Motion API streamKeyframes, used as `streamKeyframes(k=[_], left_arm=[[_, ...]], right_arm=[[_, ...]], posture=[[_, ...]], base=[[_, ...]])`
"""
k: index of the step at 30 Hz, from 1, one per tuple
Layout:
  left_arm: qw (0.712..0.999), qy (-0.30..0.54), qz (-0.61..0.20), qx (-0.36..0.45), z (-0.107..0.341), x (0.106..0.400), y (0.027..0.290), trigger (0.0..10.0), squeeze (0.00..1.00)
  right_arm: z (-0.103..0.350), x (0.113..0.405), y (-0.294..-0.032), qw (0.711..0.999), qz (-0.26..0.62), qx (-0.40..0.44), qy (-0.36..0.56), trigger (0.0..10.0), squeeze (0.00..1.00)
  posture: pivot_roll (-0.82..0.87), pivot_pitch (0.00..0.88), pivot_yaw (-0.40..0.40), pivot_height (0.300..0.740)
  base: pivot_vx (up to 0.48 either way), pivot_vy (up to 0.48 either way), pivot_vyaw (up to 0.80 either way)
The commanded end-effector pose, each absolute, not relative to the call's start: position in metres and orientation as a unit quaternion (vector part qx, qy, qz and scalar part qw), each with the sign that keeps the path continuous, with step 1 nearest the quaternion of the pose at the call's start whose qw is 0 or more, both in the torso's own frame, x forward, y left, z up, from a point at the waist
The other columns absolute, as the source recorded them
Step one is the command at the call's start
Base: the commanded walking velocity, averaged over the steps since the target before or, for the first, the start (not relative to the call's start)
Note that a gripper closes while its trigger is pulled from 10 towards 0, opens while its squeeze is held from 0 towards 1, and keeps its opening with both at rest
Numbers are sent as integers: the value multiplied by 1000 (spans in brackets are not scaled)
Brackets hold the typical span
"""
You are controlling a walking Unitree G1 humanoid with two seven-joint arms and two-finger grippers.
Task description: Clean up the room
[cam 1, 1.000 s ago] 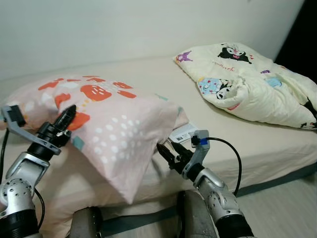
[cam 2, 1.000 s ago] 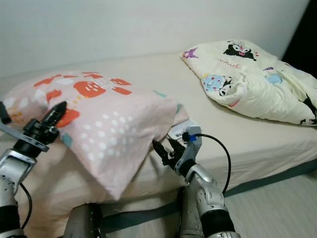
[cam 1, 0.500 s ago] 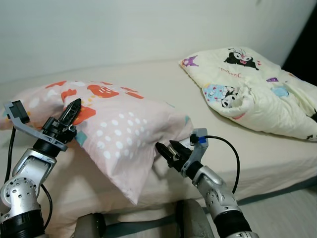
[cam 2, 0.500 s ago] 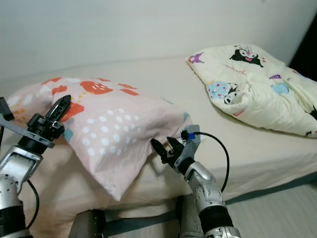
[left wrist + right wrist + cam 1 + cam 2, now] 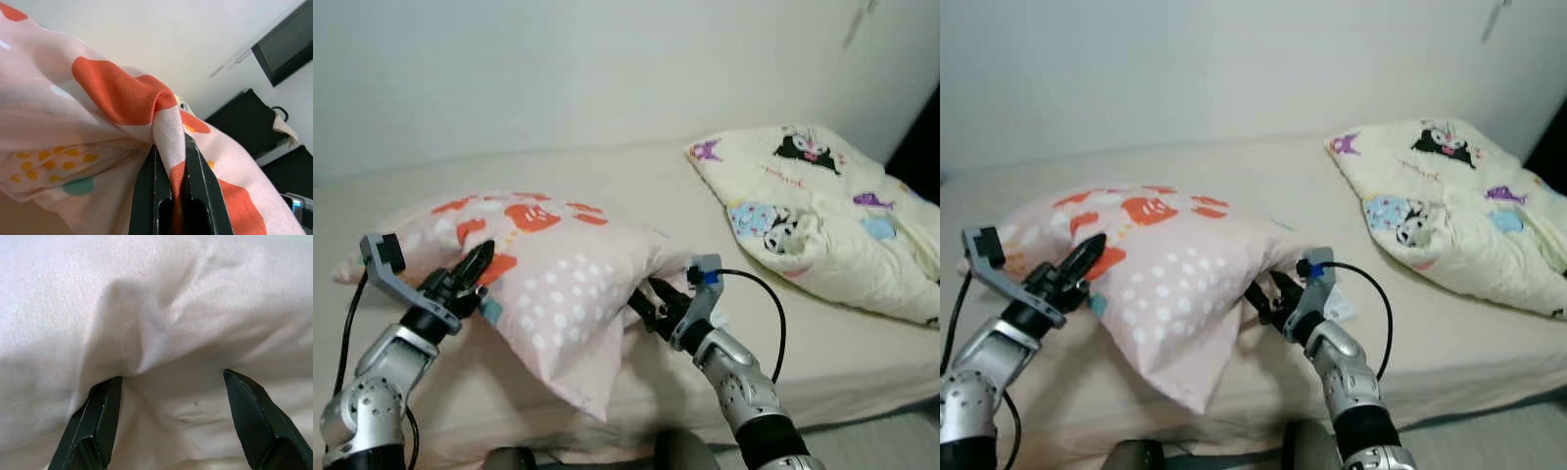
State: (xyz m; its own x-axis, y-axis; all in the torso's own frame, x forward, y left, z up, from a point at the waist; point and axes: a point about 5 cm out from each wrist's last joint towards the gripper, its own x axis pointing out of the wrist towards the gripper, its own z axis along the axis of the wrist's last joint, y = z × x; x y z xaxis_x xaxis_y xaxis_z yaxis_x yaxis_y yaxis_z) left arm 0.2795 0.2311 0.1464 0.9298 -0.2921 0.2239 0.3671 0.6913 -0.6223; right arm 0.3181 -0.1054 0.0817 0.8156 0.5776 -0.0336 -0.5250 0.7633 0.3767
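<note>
A pink pillow with orange blobs and white dots lies near the front of the beige bed, one corner hanging down toward me. My left gripper is shut on a fold of the pillow's fabric at its left end; the left wrist view shows the pillow cloth pinched between the black fingers. My right gripper is open and pushed against the pillow's right edge from below. In the right wrist view its fingertips straddle the pillow cloth.
A crumpled cream blanket with cartoon prints lies at the right end of the bed. A small white packet peeks out beside my right wrist. A pale wall runs behind the bed. Bare mattress stretches between pillow and blanket.
The camera has risen and shifted. Both arms have carried the pillow up and further onto the bed; the right gripper has gone deeper under its edge, and now hides part of the white packet.
</note>
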Motion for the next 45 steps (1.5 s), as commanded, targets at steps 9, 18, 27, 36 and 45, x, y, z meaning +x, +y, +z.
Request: streamKeyframes(k=[9, 18, 27, 36, 45], left_arm=[[922, -45, -167, -347, 133, 276, 224, 0, 0], [924, -30, -152, -349, 118, 277, 210, 0, 0], [925, 5, -159, -346, 100, 285, 172, 10000, 0], [922, 22, -187, -339, 96, 286, 145, 10000, 0], [943, 30, -140, -301, 90, 295, 161, 10000, 0]], right_arm=[[77, 312, -92, 927, 334, 149, 81, 10000, 0], [73, 309, -86, 925, 342, 140, 86, 10000, 0], [60, 310, -97, 943, 306, 87, 102, 10000, 0], [63, 312, -97, 944, 305, 87, 94, 10000, 0], [63, 313, -93, 943, 309, 92, 86, 10000, 0]], posture=[[-28, 19, -14, 702], [-31, 16, -18, 731], [-21, 1, -33, 735], [-20, 0, -28, 735], [-14, 0, -25, 735]], base=[[0, 0, 0], [0, 0, 0], [0, 0, 176], [0, 0, 785], [0, 0, 776]])
